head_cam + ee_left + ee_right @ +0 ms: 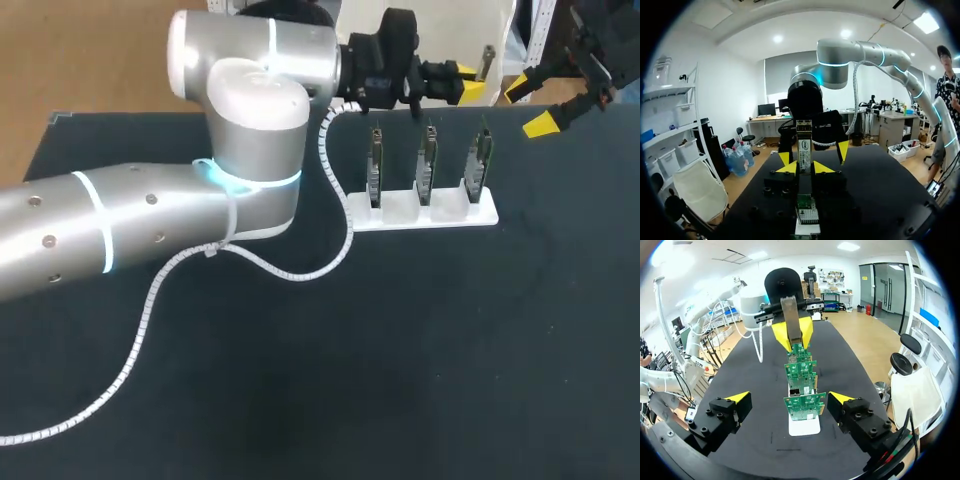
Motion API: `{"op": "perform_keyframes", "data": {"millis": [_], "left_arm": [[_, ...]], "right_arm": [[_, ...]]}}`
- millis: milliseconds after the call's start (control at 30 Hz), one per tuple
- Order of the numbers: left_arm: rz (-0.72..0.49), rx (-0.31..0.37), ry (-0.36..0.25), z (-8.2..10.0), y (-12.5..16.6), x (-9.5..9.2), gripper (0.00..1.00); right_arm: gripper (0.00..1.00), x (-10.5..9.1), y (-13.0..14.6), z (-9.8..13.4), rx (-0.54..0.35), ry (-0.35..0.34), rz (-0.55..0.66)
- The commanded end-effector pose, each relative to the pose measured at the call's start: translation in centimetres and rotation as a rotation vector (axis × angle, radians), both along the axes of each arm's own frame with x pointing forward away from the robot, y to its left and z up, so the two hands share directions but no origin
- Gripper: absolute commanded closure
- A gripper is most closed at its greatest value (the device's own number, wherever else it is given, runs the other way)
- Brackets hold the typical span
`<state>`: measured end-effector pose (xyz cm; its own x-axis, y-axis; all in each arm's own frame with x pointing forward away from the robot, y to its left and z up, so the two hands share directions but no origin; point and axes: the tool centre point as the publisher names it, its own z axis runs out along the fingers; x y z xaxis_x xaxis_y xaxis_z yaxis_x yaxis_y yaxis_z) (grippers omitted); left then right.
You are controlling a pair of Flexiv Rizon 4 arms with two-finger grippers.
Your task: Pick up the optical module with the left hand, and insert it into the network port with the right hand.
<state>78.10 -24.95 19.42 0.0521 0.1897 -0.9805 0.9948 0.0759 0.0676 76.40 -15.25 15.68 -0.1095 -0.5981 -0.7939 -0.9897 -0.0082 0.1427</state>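
Optical module [804, 145] stands roughly upright, clamped in the left gripper [468, 88] at upper centre, facing the wide-open right gripper [530, 107] at upper right.

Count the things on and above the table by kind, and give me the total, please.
Boards: 3
Holder: 1
Module: 1
End effectors, left and right: 2
Total: 7
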Motion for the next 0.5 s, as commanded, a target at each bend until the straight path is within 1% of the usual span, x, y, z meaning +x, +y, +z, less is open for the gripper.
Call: {"op": "perform_keyframes", "data": {"millis": [33, 500], "left_arm": [[-0.006, -0.018, 0.006, -0.6, -0.4, 0.2, 1.0], [-0.028, -0.04, 0.033, -1.1, -1.6, -0.7, 1.0]], "right_arm": [[0.0, -0.2, 0.0, 0.0, 0.0, -0.005, -0.004], [0.0, -0.2, 0.0, 0.0, 0.0, -0.005, -0.004]]}}
